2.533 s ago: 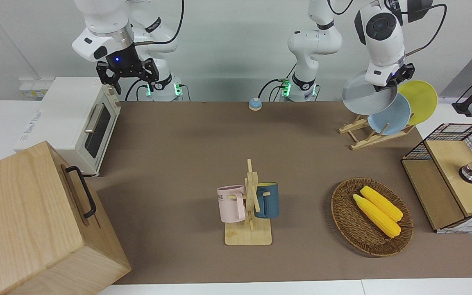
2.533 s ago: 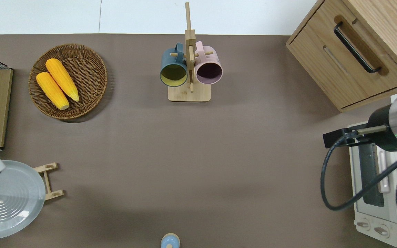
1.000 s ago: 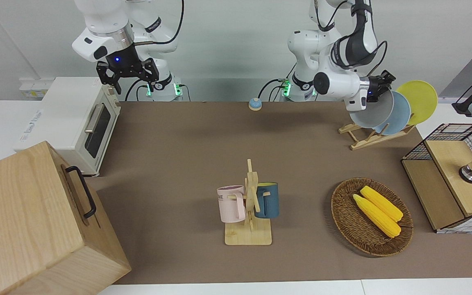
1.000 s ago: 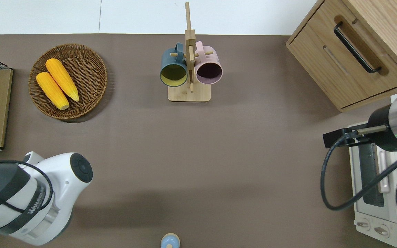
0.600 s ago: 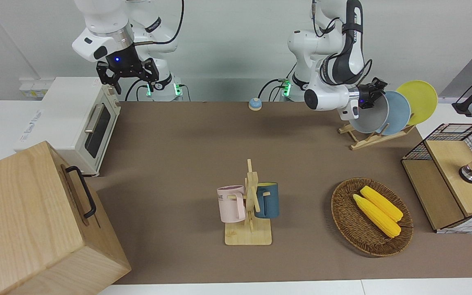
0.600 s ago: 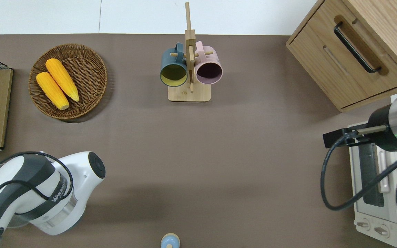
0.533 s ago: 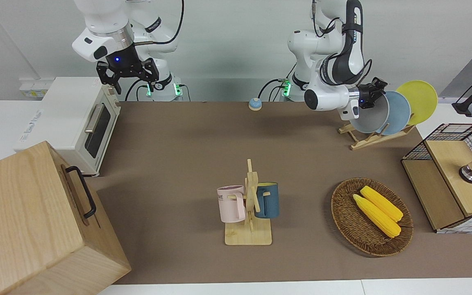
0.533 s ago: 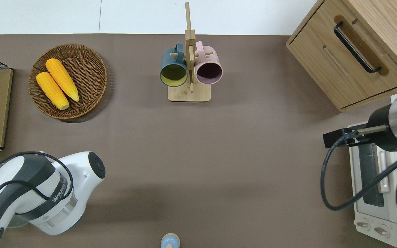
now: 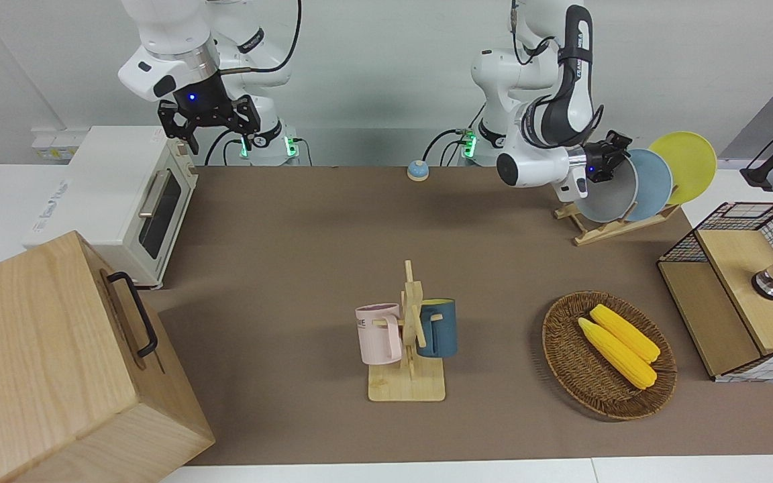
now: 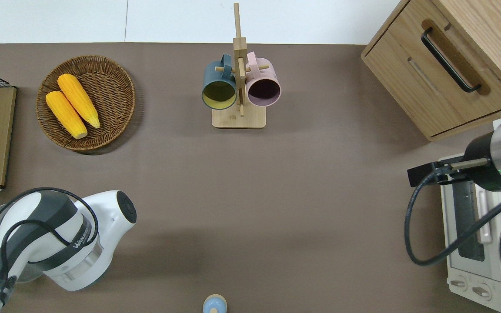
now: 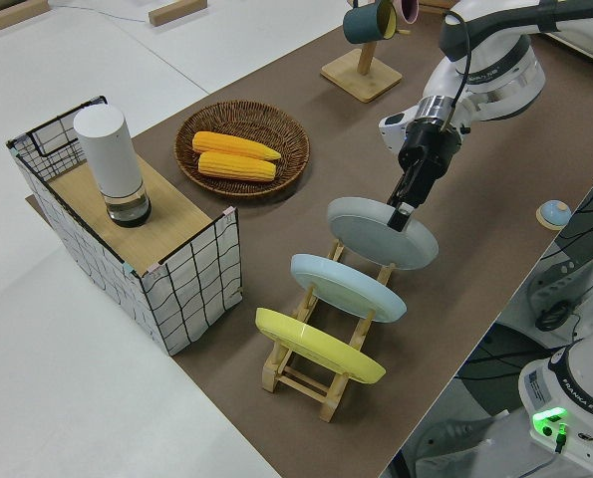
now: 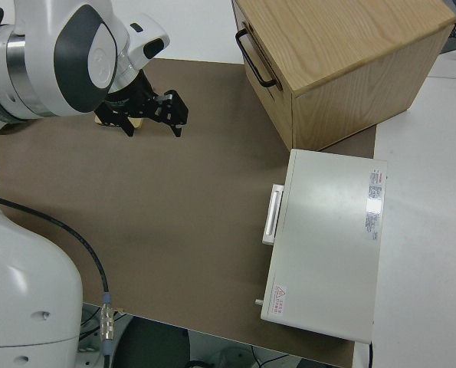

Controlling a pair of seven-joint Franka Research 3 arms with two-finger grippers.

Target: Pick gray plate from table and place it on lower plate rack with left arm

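My left gripper [image 11: 404,206] pinches the rim of the gray plate [image 11: 381,232], which stands slanted in the rack [image 11: 321,370] beside the blue plate [image 11: 348,286]; overhead my arm hides them; my right arm is parked.

A round, shallow, pale gray plate [image 11: 382,231] stands tilted on edge in a small, low, light-wood plate rack [image 11: 321,373] with slanted rails and short pegs. It fills the rack's end slot, the one toward the middle of the long matte brown table [image 9: 306,221]. In the front view the rack sits at about two o'clock on the tabletop, and the left arm's black two-finger gripper [image 11: 404,212] is closed on the plate's upper rim.
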